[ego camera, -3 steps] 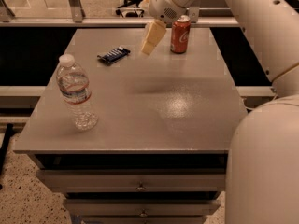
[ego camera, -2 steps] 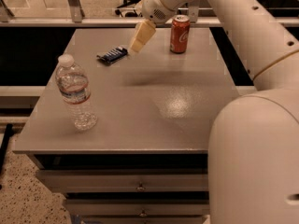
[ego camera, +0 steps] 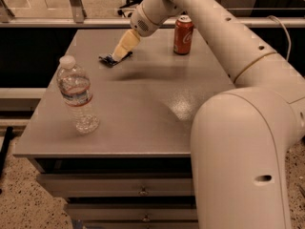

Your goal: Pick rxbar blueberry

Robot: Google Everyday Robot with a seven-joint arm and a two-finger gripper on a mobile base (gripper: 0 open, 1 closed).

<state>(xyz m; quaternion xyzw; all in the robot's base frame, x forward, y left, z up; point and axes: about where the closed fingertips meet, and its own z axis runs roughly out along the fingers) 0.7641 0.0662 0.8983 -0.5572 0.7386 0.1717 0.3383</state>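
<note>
The rxbar blueberry (ego camera: pixel 108 59) is a small flat dark navy bar lying on the grey table (ego camera: pixel 143 109) toward the back, left of centre. My gripper (ego camera: pixel 119 53) hangs from the arm's white wrist and reaches down right over the bar's right end, covering part of it. The gripper's cream-coloured fingers point down and left at the bar.
An orange-red soda can (ego camera: pixel 183 35) stands upright at the far right of the table. A clear plastic water bottle (ego camera: pixel 76 95) stands upright near the left front. My large white arm (ego camera: pixel 238 128) fills the right side of the view. Drawers sit under the tabletop.
The gripper has moved left and down from beside the can to the bar. The bar, can and bottle have not moved.
</note>
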